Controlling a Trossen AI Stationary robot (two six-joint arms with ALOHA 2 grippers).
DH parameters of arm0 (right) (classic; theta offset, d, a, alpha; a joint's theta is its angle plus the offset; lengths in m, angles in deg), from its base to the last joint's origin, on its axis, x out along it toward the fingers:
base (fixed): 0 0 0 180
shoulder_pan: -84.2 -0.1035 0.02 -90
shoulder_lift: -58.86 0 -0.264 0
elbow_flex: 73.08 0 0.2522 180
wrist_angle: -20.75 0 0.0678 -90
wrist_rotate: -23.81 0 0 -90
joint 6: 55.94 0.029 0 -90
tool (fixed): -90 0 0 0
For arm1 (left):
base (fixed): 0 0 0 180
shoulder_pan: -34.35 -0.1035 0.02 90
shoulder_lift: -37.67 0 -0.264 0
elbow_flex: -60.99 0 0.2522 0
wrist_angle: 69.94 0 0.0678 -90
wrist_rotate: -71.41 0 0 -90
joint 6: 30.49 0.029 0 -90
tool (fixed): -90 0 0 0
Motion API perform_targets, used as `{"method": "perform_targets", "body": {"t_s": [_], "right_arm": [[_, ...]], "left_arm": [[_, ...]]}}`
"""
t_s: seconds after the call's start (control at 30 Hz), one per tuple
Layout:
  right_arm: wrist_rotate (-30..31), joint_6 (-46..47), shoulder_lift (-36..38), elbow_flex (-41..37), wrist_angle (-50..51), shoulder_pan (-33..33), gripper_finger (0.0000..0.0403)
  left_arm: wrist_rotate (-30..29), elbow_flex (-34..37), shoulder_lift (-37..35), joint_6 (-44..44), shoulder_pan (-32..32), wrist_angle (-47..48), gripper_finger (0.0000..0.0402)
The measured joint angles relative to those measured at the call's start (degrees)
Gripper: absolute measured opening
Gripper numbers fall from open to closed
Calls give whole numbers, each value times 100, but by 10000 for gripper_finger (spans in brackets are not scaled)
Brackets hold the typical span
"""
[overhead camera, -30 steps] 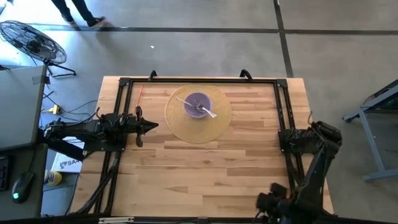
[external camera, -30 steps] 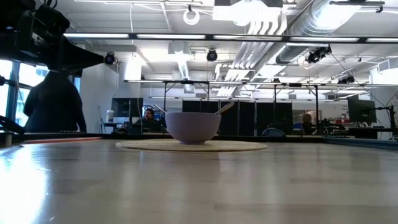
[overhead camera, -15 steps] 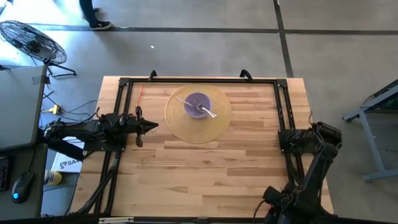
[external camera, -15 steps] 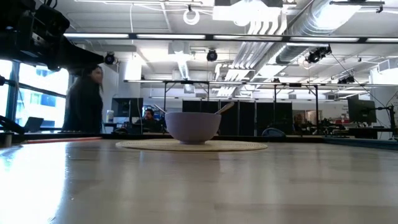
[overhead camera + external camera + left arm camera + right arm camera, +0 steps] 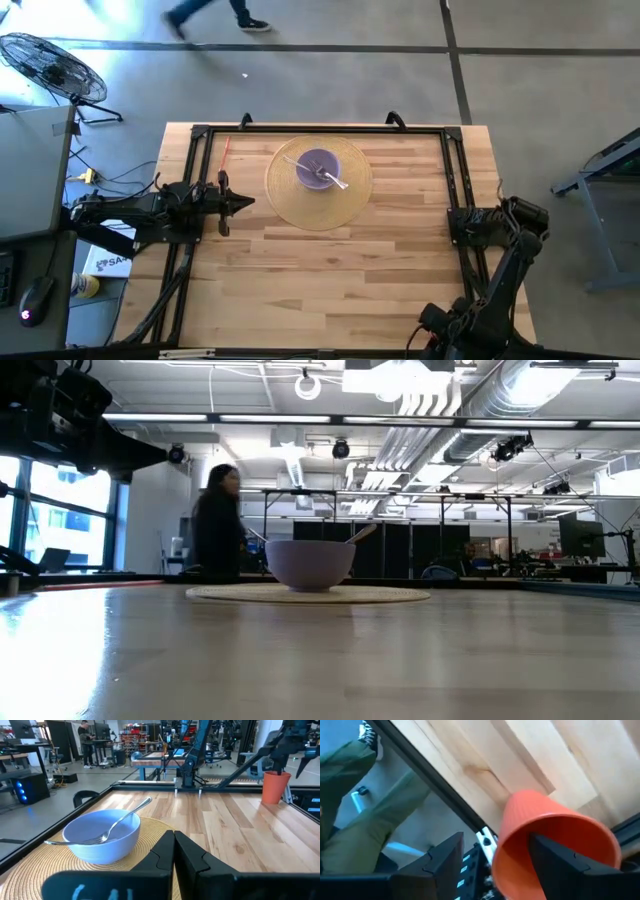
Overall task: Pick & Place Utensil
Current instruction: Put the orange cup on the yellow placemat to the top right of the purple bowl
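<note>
A pale blue bowl stands on a round woven placemat near the table's far edge. A fork and a second utensil lie in it, their handles leaning on its rim. My left gripper hovers shut, left of the placemat. My right gripper is open at the table's near right corner, over an upright orange cup. One finger is over the cup's mouth and the other is outside its wall. In the high view the arm hides the cup. My right gripper comes at the orange cup's rim from above, straddling its wall. I cannot tell whether either finger touches it. The cup stands on the table.
A black metal frame runs around the tabletop. Bare wood lies between the placemat and the near edge. A person walks past beyond the far edge. A person's legs show by the near right corner.
My right arm's wrist has shifted slightly downward. A person beyond the far edge has walked toward the right. The bowl, the utensils and my left arm have kept still.
</note>
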Motion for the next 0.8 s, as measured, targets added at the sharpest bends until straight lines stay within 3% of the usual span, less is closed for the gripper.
{"method": "perform_targets", "body": {"t_s": [0.23,0.8], "right_arm": [[-237,111,-265,2,-107,-2,190],[-351,260,-278,2,-82,37,57]], "left_arm": [[-2,-1,-1,-1,-2,0,1],[-2,-1,0,-1,-2,0,1]]}}
